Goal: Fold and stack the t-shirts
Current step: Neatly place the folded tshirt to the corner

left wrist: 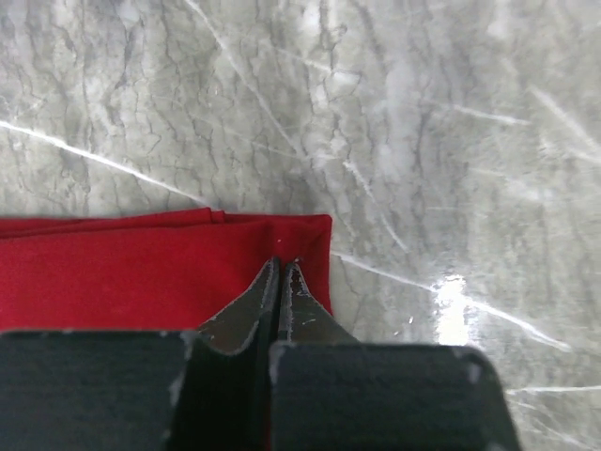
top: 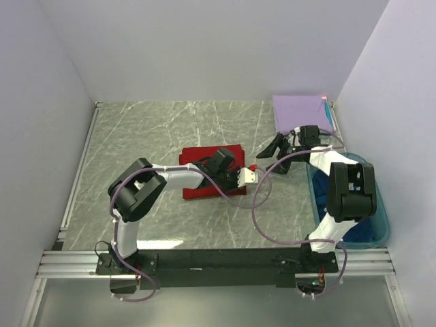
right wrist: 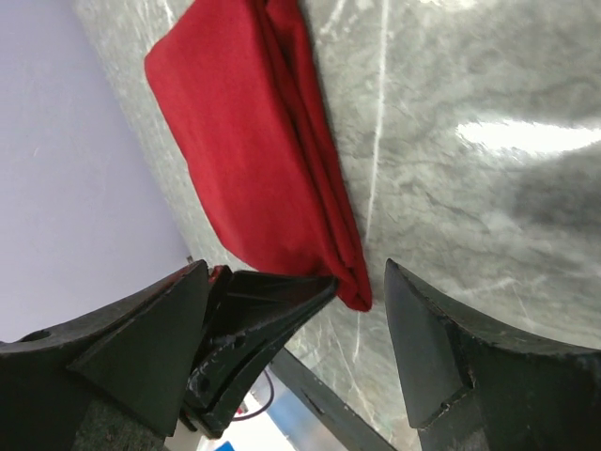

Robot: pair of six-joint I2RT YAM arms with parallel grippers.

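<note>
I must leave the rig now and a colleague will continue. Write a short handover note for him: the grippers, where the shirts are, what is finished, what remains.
Left gripper: jaws shut on the red t-shirt, at its edge near a corner.
Right gripper: jaws open, empty, hovering close to that corner.
Red t-shirt: folded, in the middle of the table.
Lavender t-shirt: folded flat at the far right.
Dark blue t-shirt: bunched in the teal tub on the right.
Done: red and lavender folded.
Left: stack the red with the lavender, then fold and stack the blue one.

No legible text, label or number anywhere
</note>
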